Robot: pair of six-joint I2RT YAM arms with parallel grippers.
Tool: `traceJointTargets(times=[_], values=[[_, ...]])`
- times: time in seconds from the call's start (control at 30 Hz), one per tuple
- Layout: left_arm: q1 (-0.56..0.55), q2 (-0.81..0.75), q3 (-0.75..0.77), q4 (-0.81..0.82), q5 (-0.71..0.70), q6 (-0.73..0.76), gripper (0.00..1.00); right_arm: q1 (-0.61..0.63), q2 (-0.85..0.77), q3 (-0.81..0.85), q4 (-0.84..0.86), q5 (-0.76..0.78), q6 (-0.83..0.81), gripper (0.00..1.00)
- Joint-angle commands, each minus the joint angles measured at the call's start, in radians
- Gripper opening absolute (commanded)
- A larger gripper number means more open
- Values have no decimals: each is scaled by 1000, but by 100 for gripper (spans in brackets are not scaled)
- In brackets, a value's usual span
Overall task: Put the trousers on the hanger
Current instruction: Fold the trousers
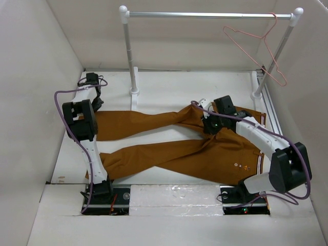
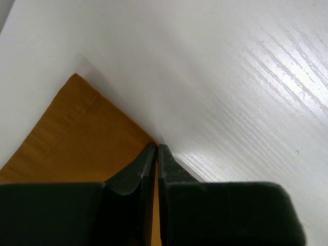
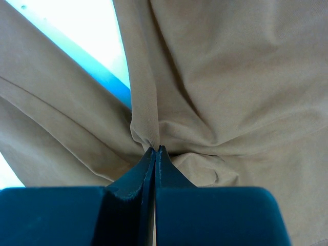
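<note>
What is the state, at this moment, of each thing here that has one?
hanger: hanging tilted from the rail, bare.
trousers: spread flat on the table, legs apart, not on the hanger.
left gripper: shut, tips at a cuff corner; grip unclear.
right gripper: shut on the trousers, cloth puckered at its tips.

1. Trousers (image 1: 205,154): matt woven cloth, softly creased.
2. Table (image 2: 246,92): white, glossy, with fine wood grain.
3. Hanger (image 1: 261,37): thin pink wire, smooth.
4. Rail (image 1: 205,15): shiny bare metal.
5. Left claw (image 2: 155,154): dark matt plastic.
</note>
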Motion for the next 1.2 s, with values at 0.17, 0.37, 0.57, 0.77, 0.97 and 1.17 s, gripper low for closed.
traceJointTargets(times=[0.17, 0.37, 0.57, 0.77, 0.97, 1.17], values=[[64, -30, 132, -22, 36, -66, 0, -15, -56, 69, -90, -4, -19, 0], [64, -18, 327, -38, -34, -95, 0, 5, -56, 37, -173, -2, -48, 1], [35, -2, 352, -42, -42, -93, 7, -18, -76, 48, -172, 15, -13, 56], [-95, -162, 196, -22, -22, -50, 68, -239, -154, 98, -92, -47, 81, 62], [-412, -588, -305, 200, 82, -80, 63, -530, -283, -15, 119, -85, 289, 0], [-658, -889, -571, 323, 215, -140, 44, -843, -183, -73, 183, -89, 316, 56]])
